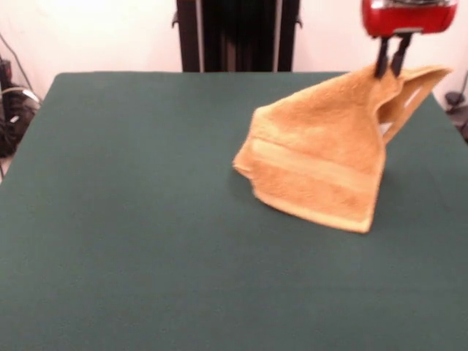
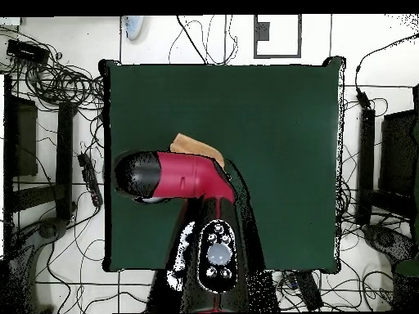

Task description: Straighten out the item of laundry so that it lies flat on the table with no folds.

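Note:
The orange-tan towel point(image 1: 325, 164) hangs from my gripper point(image 1: 390, 71) at the right side of the front view. The two dark fingers are pinched on its top edge, so one corner is lifted and the lower edge still rests on the dark green table point(image 1: 146, 219). The towel is folded double, with a border band across its lower part. In the overhead view only a strip of the towel point(image 2: 196, 148) shows beyond my red arm point(image 2: 188, 176), near the table's left side point(image 2: 286, 123); the gripper is hidden under the arm there.
The black pedestal point(image 1: 238, 35) stands behind the table's far edge. Cables and dark equipment lie on the floor around the table point(image 2: 57, 82).

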You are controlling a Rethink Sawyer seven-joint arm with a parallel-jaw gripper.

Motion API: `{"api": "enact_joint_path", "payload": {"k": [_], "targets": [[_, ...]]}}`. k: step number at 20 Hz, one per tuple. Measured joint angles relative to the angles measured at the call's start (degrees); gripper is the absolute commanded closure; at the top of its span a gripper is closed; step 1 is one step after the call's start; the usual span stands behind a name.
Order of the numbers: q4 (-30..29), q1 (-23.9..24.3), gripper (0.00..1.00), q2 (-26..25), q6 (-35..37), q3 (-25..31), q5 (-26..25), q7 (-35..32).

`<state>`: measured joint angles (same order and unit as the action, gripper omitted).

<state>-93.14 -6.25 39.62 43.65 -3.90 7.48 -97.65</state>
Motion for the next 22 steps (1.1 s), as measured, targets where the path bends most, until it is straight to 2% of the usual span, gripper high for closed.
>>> {"api": "enact_joint_path", "payload": {"k": [4,7,15,22], "targets": [[-2.0,-3.4,1.00,1.2,-1.4,-0.6,2.3,-5.3],[-2.6,-3.5,1.00,1.2,-2.5,-0.5,3.0,-6.7],[-3.2,-0.8,1.00,1.3,-4.7,-0.9,3.1,-7.0],[-3.1,-2.5,1.00,2.3,-3.0,-2.5,3.0,-7.0]]}}
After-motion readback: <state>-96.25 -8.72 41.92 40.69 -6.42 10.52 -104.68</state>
